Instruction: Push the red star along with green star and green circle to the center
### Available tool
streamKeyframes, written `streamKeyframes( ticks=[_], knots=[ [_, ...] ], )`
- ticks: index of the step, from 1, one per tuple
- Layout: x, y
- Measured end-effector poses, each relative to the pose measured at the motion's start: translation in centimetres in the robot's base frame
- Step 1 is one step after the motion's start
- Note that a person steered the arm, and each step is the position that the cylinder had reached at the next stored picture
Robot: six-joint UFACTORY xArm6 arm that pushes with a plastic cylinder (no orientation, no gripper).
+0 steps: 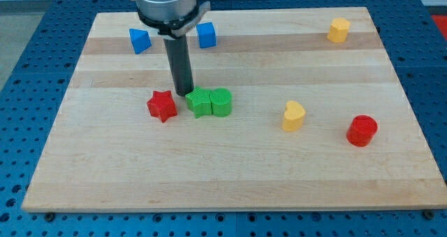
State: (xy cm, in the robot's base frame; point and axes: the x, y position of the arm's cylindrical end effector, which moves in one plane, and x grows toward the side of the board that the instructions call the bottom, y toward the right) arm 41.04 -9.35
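A red star [162,105] lies left of the board's middle. A green star [200,101] sits just to its right, with a small gap between them. A green circle [221,102] touches the green star's right side. My tip [184,94] stands just above the gap between the red star and the green star, close to the green star's upper left edge. The dark rod rises from there to the arm's head at the view's top.
Two blue blocks [140,40] [205,35] lie near the top edge, either side of the rod. A yellow block [339,29] is at the top right. A yellow heart [294,116] and a red cylinder [362,130] lie at the right. The wooden board [230,174] ends at all four sides.
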Motion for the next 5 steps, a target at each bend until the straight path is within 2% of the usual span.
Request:
streamKeyframes(
  ticks=[2, 4, 5],
  knots=[
    [-0.2, -5.7],
    [6.0, -10.7],
    [6.9, -10.8]
  ],
)
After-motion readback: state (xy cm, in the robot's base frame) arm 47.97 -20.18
